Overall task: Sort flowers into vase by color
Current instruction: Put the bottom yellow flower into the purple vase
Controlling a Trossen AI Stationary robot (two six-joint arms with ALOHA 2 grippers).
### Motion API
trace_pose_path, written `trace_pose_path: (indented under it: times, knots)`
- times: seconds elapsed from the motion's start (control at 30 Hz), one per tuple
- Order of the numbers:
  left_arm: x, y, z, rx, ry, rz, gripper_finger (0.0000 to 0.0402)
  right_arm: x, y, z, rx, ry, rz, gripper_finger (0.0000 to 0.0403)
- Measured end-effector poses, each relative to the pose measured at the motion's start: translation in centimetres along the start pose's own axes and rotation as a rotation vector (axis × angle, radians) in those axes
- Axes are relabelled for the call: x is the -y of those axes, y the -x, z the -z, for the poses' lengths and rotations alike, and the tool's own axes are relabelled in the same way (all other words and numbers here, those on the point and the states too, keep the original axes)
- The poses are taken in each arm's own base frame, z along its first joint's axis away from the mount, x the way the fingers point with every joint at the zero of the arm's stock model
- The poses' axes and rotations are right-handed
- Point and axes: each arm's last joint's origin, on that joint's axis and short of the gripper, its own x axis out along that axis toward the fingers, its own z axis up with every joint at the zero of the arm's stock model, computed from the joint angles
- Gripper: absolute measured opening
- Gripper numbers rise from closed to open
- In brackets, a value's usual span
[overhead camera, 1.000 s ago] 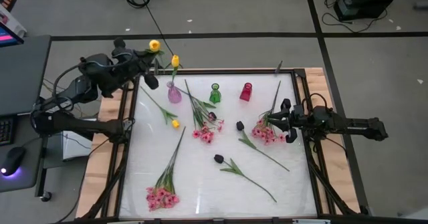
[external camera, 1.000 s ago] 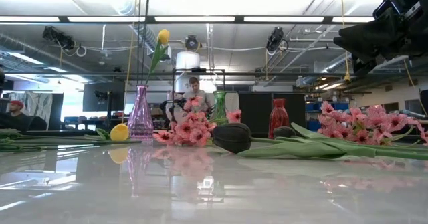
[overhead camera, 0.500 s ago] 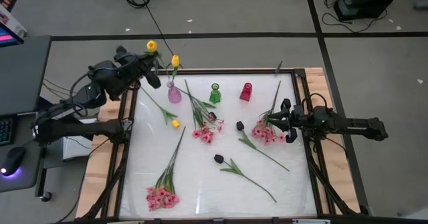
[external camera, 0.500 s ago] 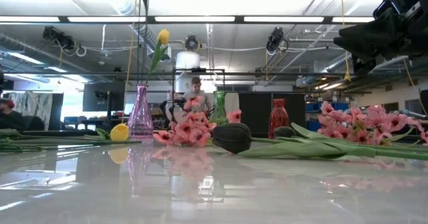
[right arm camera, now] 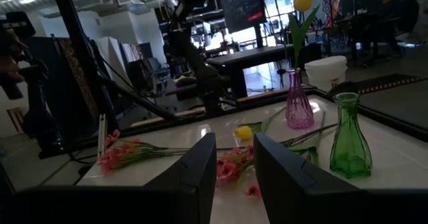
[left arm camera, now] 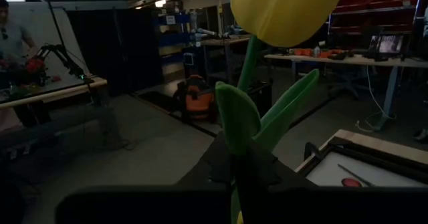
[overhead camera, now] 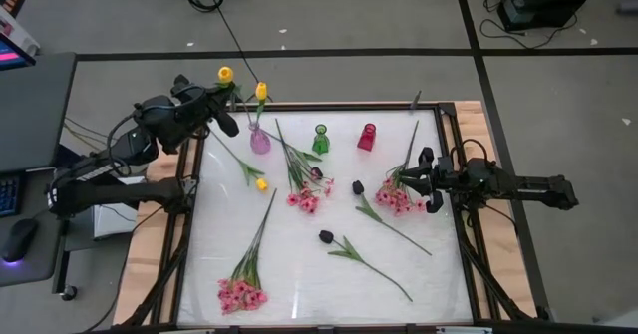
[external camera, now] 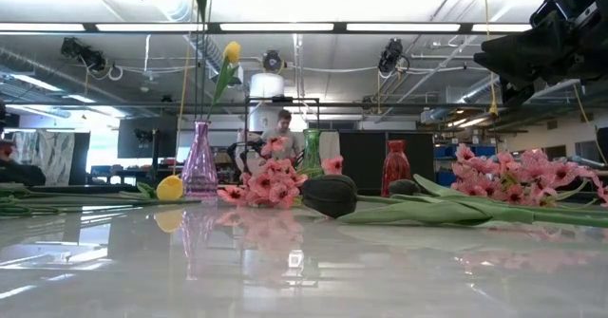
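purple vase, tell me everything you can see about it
The purple vase is clear tinted glass, with a wide base tapering to a slim neck. It stands upright at the table's far edge, leftmost in a row with the green vase and red vase. One yellow tulip already stands in it, its green stem and leaf rising from the neck. Nothing else touches it; another loose yellow tulip lies on the table nearby.

Three vases in a row along the table's far edge
Leftmost vase (overhead camera: 259,139) holds one tulip (overhead camera: 261,92), my left gripper another; the other flowers (overhead camera: 299,174) lie flat on the table (overhead camera: 299,274) before the row.
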Motion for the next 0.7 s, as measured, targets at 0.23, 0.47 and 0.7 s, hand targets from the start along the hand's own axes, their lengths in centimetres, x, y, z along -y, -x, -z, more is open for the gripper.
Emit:
trace_pose_path:
  times: [0.23, 0.47, 0.7]
  knots:
    - [0.00, 0.01, 0.09, -0.009, -0.008, -0.001, 0.0009, 0.00, 0.00, 0.00, 0.000, 0.000, 0.000, 0.0110]
    - [-0.21, -0.09, 0.22, -0.021, -0.013, -0.017, 0.0009, 0.00, 0.00, 0.00, 0.000, 0.000, 0.000, 0.0110]
    - [-0.69, -0.42, 0.27, -0.021, -0.012, -0.056, 0.0009, 0.00, 0.00, 0.00, 0.000, 0.000, 0.000, 0.0110]
